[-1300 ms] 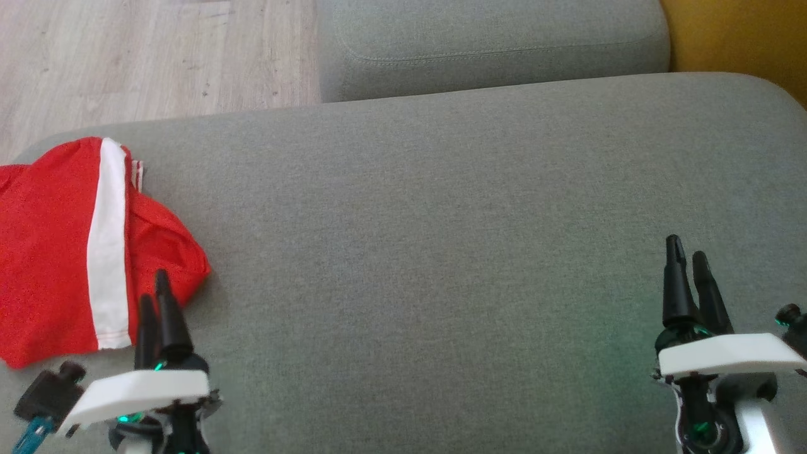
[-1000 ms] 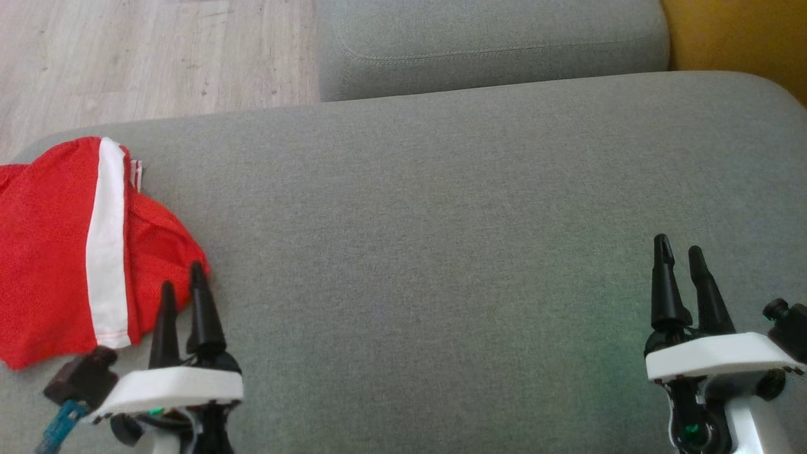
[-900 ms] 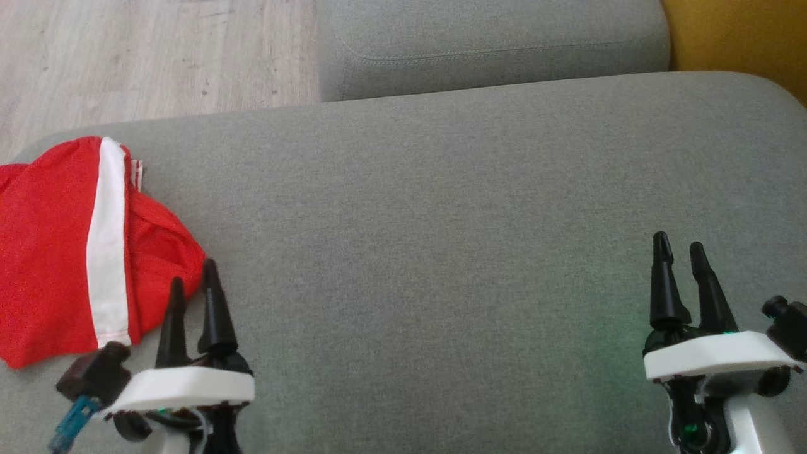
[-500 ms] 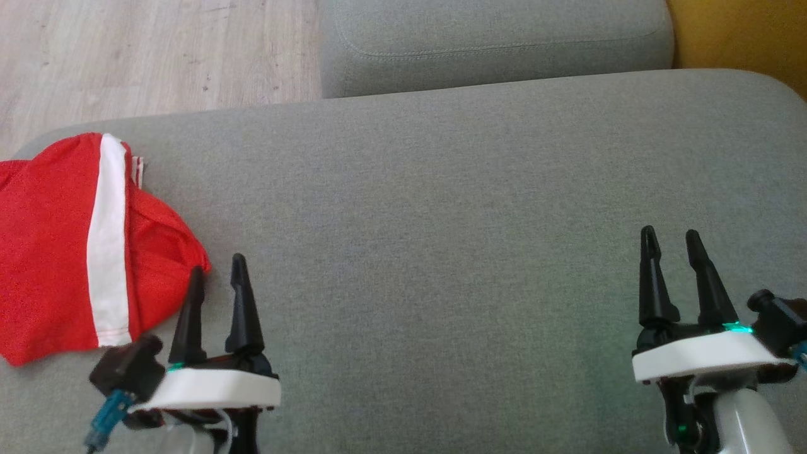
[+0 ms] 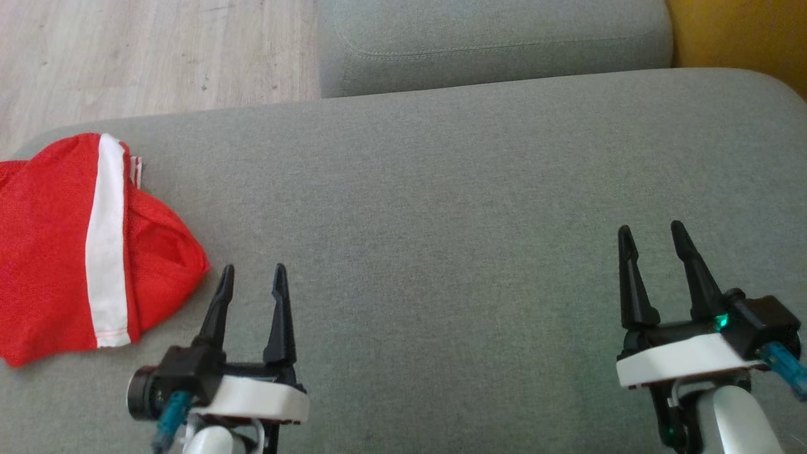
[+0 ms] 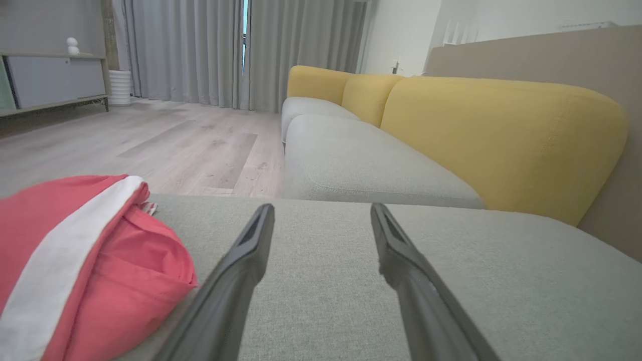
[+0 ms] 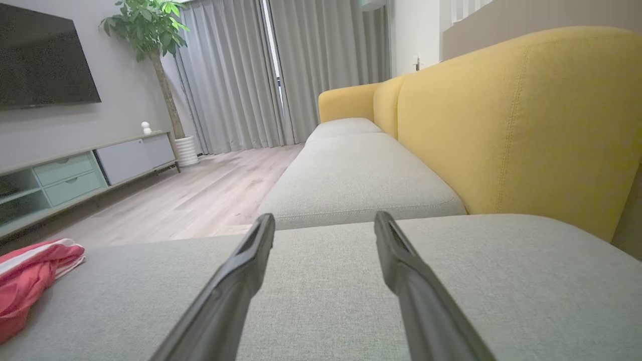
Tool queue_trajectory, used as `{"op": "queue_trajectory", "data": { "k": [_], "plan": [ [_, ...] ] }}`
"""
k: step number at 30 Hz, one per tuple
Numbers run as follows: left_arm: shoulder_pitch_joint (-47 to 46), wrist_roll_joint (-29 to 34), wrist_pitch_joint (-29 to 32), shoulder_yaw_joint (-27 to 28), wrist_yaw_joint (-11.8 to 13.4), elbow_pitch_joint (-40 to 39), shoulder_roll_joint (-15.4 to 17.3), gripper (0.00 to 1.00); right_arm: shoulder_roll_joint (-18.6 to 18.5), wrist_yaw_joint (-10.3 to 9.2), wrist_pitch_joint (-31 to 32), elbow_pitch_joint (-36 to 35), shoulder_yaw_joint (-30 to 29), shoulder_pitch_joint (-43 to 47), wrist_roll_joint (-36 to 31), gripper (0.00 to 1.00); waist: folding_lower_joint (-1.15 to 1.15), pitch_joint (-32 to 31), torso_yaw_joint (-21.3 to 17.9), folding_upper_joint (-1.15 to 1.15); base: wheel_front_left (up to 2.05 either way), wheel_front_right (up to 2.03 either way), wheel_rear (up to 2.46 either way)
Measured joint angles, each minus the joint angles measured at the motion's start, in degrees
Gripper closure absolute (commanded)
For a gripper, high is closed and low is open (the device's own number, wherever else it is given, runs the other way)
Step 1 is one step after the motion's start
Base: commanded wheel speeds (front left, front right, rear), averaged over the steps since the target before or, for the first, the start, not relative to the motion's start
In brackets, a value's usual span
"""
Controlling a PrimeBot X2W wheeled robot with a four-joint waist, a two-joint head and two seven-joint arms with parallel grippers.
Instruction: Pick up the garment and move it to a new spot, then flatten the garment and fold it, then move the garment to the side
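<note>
Head view: a red garment (image 5: 57, 252) with a broad white stripe (image 5: 107, 239) lies in a loose, rounded heap. It rests on a large grey sofa cushion (image 5: 441, 221), at that cushion's far left end, and part of it runs past the picture's left edge. A rounded corner of the garment points right.

Just right of that corner, and not touching it, is the left gripper (image 5: 253, 268). Its two dark fingers are spread apart with only bare cushion between them. The left wrist view shows the same thing: the red cloth sits beside the left finger, with a gap between them.

Well to the right of the garment, over the cushion's other end, is the right gripper (image 5: 650, 227). Its fingers are likewise spread and hold nothing.

Beyond the garment lies pale wooden floor (image 5: 157, 57). Further right of the garment, a second grey cushion (image 5: 492, 44) adjoins the first, and a yellow backrest (image 5: 737, 31) stands at the far right.
</note>
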Motion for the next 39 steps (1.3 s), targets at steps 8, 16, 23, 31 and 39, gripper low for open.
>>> {"op": "queue_trajectory", "data": {
  "k": [8, 16, 23, 31, 39],
  "plan": [
    [-1.7, 5.0, -1.4, -4.2, 3.1, 0.2, 2.0, 0.0, 0.0, 0.0, -1.2, -0.9, 0.7, 0.0, -6.2, 0.0, 0.0, 0.2, -0.4, 0.0, 0.0, 0.0, 0.0],
    [-2.1, 9.0, -2.6, -7.9, 4.6, 0.4, 3.3, 0.0, 0.0, 0.0, -2.5, -0.9, 1.9, 0.0, -9.6, 0.0, 0.0, 0.1, -0.8, 0.0, 0.0, 0.0, 0.0],
    [-2.1, 7.0, -3.7, -5.3, 2.3, -1.1, 1.2, 0.0, -0.1, 0.0, -3.6, -0.9, 1.8, 0.0, -6.4, 0.0, 0.0, 0.3, -0.7, 0.0, 0.0, 0.0, 0.0],
    [-0.5, 6.5, -4.8, 1.4, -4.8, -0.5, -2.2, 0.0, -0.1, 0.0, -4.6, -1.4, 1.9, 0.3, -0.8, 0.0, -0.01, 0.2, -0.5, 0.0, 0.0, 0.0, 0.0],
    [0.0, 6.6, -4.8, 3.0, -8.1, 5.0, -3.3, 0.0, -0.1, 0.0, -4.7, 1.9, 1.9, 0.4, 3.5, 0.0, 0.0, 0.1, -0.8, 0.0, 0.0, 0.0, 0.0]
  ]
}}
